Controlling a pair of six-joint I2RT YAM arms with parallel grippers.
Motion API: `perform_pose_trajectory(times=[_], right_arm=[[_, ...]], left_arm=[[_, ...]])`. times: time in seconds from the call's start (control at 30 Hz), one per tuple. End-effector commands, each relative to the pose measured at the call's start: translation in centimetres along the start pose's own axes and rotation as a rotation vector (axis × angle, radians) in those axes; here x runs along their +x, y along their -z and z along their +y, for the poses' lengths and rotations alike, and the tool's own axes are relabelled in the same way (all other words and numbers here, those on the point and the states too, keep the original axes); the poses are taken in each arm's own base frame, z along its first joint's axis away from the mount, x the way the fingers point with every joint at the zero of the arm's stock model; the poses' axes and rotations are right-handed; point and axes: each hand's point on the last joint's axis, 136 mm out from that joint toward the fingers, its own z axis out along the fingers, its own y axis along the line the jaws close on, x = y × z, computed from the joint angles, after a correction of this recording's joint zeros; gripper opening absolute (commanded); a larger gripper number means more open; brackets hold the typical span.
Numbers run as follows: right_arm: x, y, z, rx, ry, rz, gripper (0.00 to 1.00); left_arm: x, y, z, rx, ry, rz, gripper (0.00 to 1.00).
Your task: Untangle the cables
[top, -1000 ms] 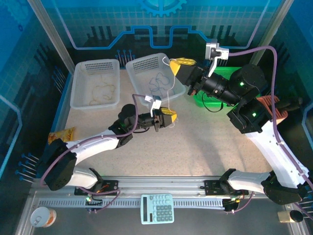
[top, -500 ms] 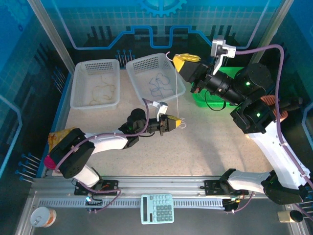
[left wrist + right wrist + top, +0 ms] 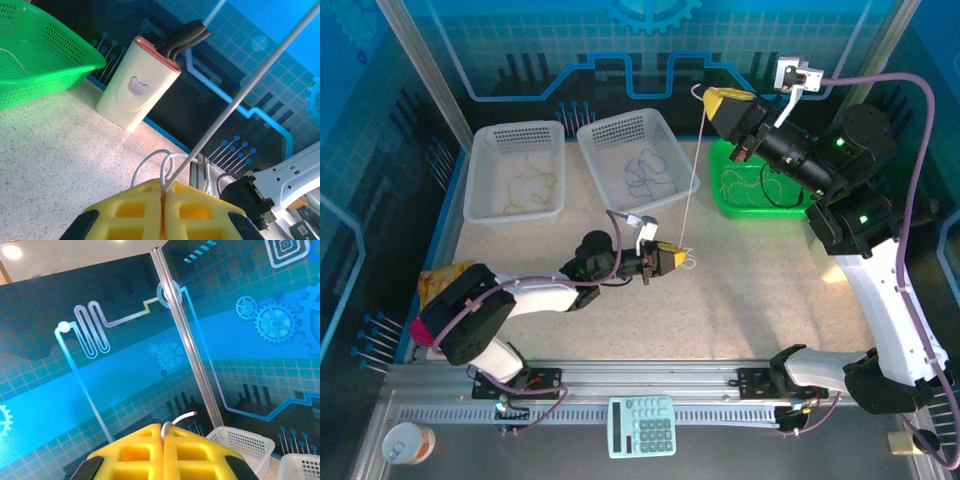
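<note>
A whitish cable (image 3: 691,175) is stretched taut between my two grippers. My left gripper (image 3: 680,258) lies low over the table middle, shut on the cable's lower end, where small loops (image 3: 159,164) curl out past its yellow fingers (image 3: 135,210). My right gripper (image 3: 711,97) is raised high at the back, shut on the upper end, whose short tip (image 3: 184,417) pokes past its fingers (image 3: 185,447). More cables lie in the left white basket (image 3: 515,172), the middle white basket (image 3: 636,152) and the green basket (image 3: 757,190).
A cream knife block with black handles (image 3: 145,80) stands at the right beyond the green basket (image 3: 35,60). A snack bag (image 3: 445,275) lies at the table's left edge. A calculator (image 3: 641,426) and a cup (image 3: 402,443) sit below the rail.
My right gripper has risen and swung right, away from the middle basket, pulling the whitish cable straight. My left gripper has moved lower over the table, still holding the lower end.
</note>
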Motion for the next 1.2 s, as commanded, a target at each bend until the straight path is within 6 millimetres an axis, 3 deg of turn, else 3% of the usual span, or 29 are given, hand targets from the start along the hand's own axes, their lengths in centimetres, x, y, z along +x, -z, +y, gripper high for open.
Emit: perform_pose_trajectory(times=[0.0, 0.23, 0.37, 0.57, 0.7, 1.0, 1.17], right_arm=[[-4.9, 2.0, 3.2, -0.08, 0.065, -0.151, 0.0], [-4.3, 1.9, 1.6, -0.049, 0.048, -0.136, 0.0], [-3.7, 1.4, 0.0, -0.019, 0.038, -0.114, 0.0], [-2.6, 0.8, -4.3, 0.076, 0.027, -0.083, 0.0], [-1.7, 0.5, -7.1, 0.117, -0.006, -0.064, 0.0], [-0.1, 0.8, -11.5, 0.227, -0.001, -0.032, 0.0], [-0.2, 1.0, -14.8, 0.319, 0.018, -0.034, 0.0]], left_arm=[[3.8, 0.7, 1.5, -0.056, 0.057, 0.114, 0.11], [4.3, 1.2, 1.7, -0.077, 0.056, 0.134, 0.3], [4.2, 1.4, 1.7, -0.088, 0.048, 0.13, 0.32], [3.0, 2.0, 1.1, -0.104, 0.037, 0.097, 0.37], [1.9, 2.8, 0.5, -0.129, 0.015, 0.06, 0.47], [0.0, 5.0, -0.9, -0.179, -0.023, 0.004, 0.61], [-0.9, 6.5, -1.1, -0.231, -0.028, -0.041, 0.7]])
